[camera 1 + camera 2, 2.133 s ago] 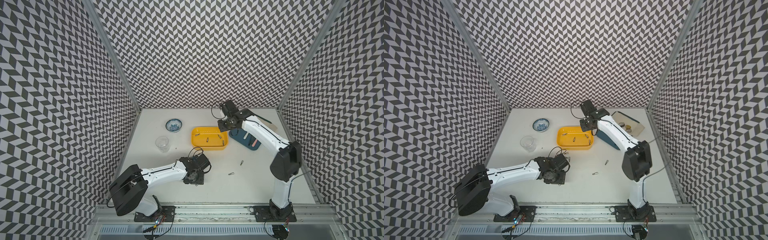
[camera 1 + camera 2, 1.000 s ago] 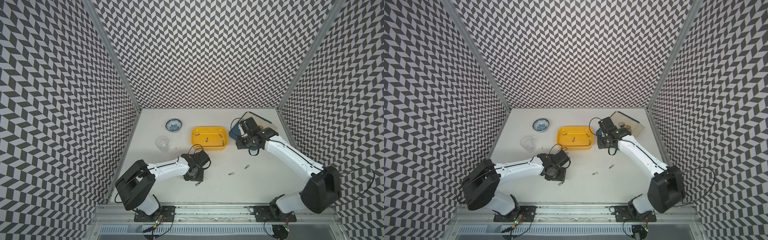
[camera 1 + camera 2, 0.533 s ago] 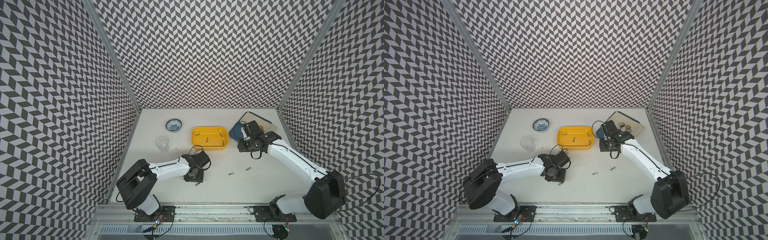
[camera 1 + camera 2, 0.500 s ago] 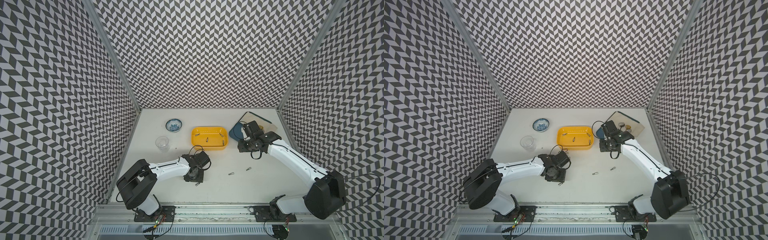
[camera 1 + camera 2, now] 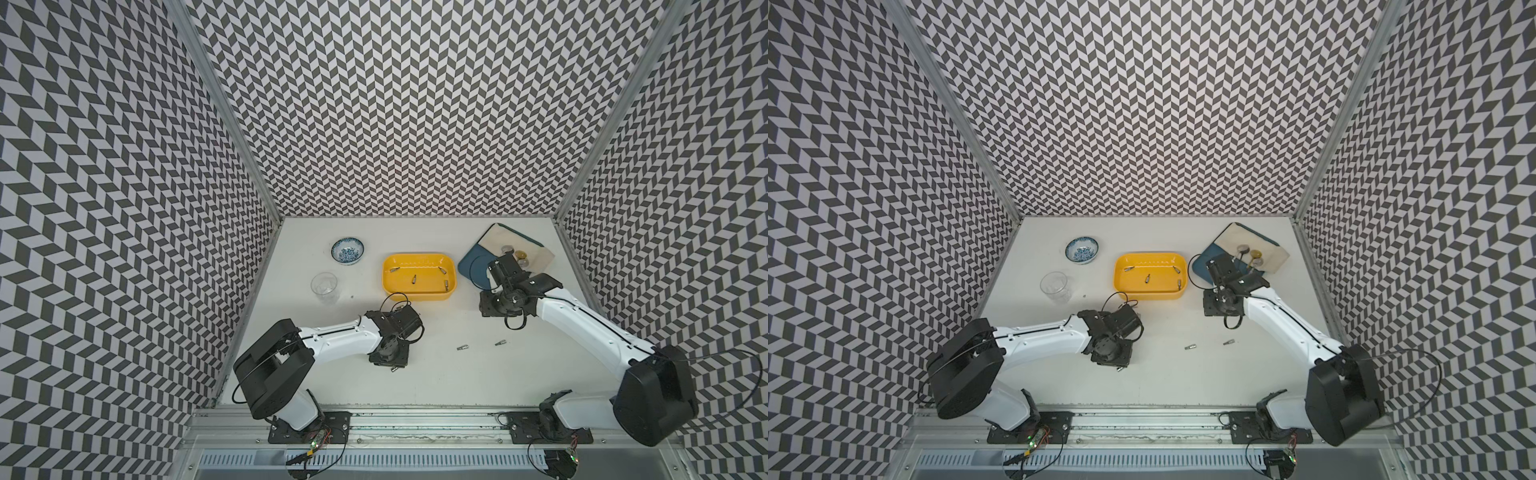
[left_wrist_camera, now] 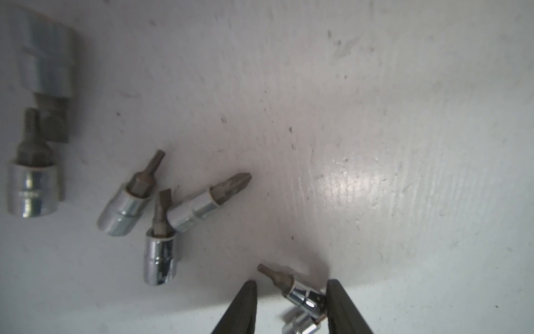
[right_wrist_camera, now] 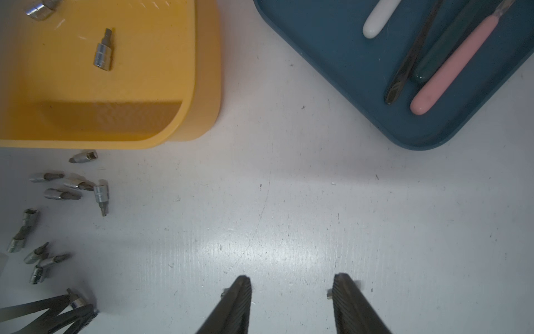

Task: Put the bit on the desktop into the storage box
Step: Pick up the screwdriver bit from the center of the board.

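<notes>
Since a second ago my right arm has swung away from the storage box (image 5: 419, 296) and come low beside it, and my left pincer (image 6: 290, 284) has narrowed over the desktop (image 5: 457, 386); that left pincer is not clamped: its fingers straddle a small chrome bit (image 6: 306, 299) lying on the desktop, one finger touching the bit's socket end, the other just clear of it; three more bits (image 6: 160, 257) lie in a loose cluster near it, two of them touching; my right pincer (image 7: 290, 292) stands wide and holds nothing, above bare desktop between the yellow box's corner and the blue tray (image 7: 346, 72); two stray bits (image 5: 462, 347) lie apart on the desktop between my arms in both top views; several bits (image 5: 414, 279) already rest inside the box, and a scatter of others (image 7: 101, 193) lies just outside its front wall.
</notes>
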Robot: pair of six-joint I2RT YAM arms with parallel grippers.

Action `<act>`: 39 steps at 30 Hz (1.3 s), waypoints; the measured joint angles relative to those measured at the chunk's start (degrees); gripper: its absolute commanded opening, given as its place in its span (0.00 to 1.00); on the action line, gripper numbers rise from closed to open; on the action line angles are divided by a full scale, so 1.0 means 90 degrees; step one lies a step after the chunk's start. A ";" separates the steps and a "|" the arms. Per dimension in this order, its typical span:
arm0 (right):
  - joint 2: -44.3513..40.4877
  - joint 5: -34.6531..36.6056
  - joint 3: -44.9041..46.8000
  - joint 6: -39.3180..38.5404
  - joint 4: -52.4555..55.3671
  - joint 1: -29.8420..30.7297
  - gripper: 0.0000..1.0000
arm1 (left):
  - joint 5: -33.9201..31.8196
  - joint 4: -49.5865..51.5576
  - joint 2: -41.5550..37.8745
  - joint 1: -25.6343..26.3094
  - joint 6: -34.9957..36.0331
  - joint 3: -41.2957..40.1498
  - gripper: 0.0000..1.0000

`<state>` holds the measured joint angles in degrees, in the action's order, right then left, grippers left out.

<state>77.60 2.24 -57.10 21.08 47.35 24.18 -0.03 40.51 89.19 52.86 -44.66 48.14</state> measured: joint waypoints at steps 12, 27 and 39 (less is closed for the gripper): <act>-0.1015 -0.0291 0.1234 0.0607 -0.0017 0.0000 0.60 | 0.0024 -0.0002 -0.0017 0.0041 -0.0007 -0.0039 0.27; -0.2358 -0.0491 0.2465 0.2101 -0.0129 0.0000 0.70 | 0.0095 -0.0024 -0.0007 0.0046 0.0202 -0.0032 0.00; -0.2460 -0.0634 0.2936 0.2735 -0.0036 0.0000 0.73 | 0.0146 0.0197 -0.0228 0.0000 0.0707 0.0680 0.00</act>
<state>55.46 -3.46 -30.68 45.69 47.03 24.18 1.28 42.28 87.13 52.86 -38.30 54.26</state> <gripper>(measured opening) 0.726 0.139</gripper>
